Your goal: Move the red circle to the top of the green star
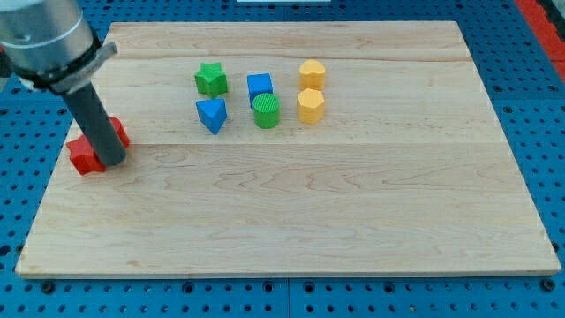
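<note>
The green star (211,79) lies near the board's upper middle-left. My tip (112,162) rests at the board's left edge, well to the lower left of the star. Two red blocks sit right at the rod: one (117,131) peeks out behind it on the right, the other (84,154) lies against its left side. The rod hides much of both, so I cannot tell which is the circle.
A blue triangular block (212,114) lies just below the green star. A blue cube (259,86), a green cylinder (266,110) and two yellow blocks (312,73) (310,104) cluster to the star's right. The wooden board (291,212) sits on a blue perforated table.
</note>
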